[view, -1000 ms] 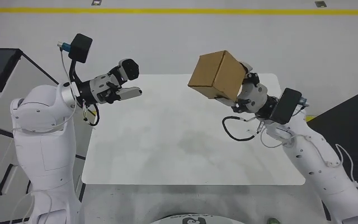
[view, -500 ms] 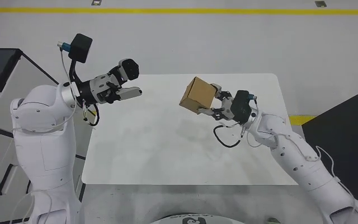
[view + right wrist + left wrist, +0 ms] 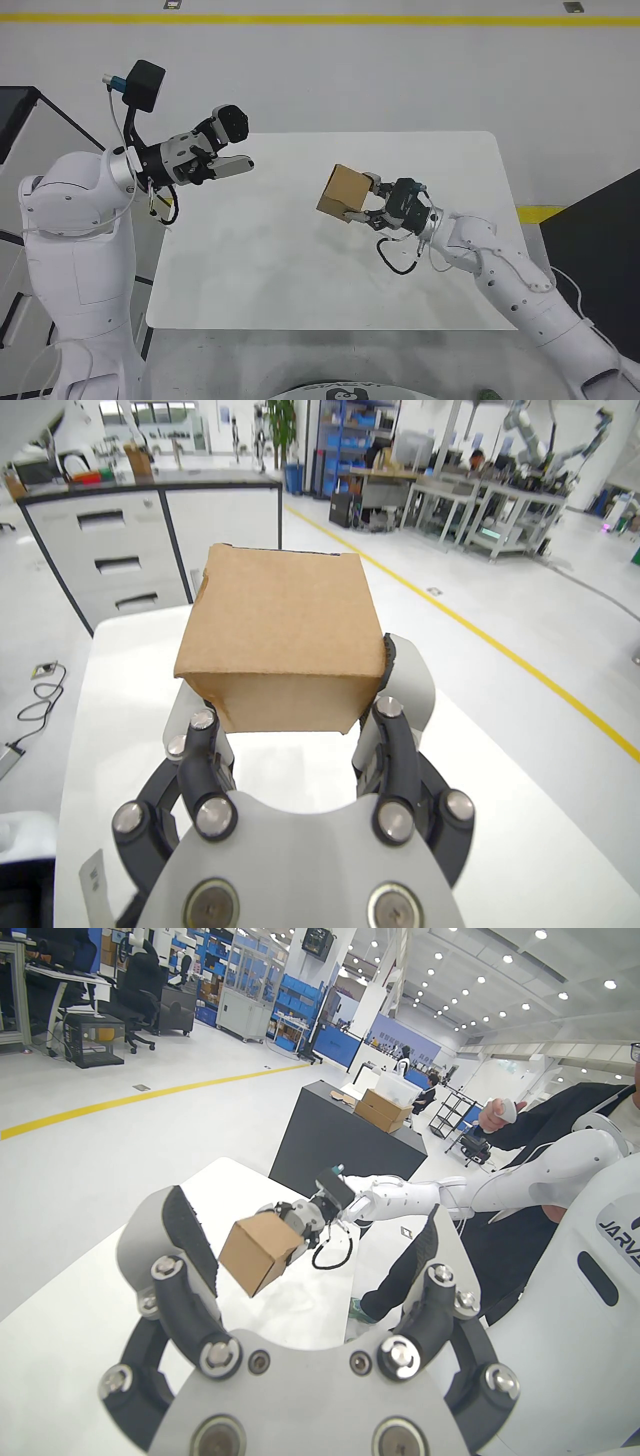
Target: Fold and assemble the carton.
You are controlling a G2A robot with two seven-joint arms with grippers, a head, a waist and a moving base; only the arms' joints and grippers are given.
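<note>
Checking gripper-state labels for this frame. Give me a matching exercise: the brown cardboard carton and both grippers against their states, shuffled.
Things:
1. brown cardboard carton
2. left gripper
3. right gripper

States:
A. shut on the carton
B. open, holding nothing
C. folded into a box, tilted

Pairs: 1-C, 2-B, 3-A
</note>
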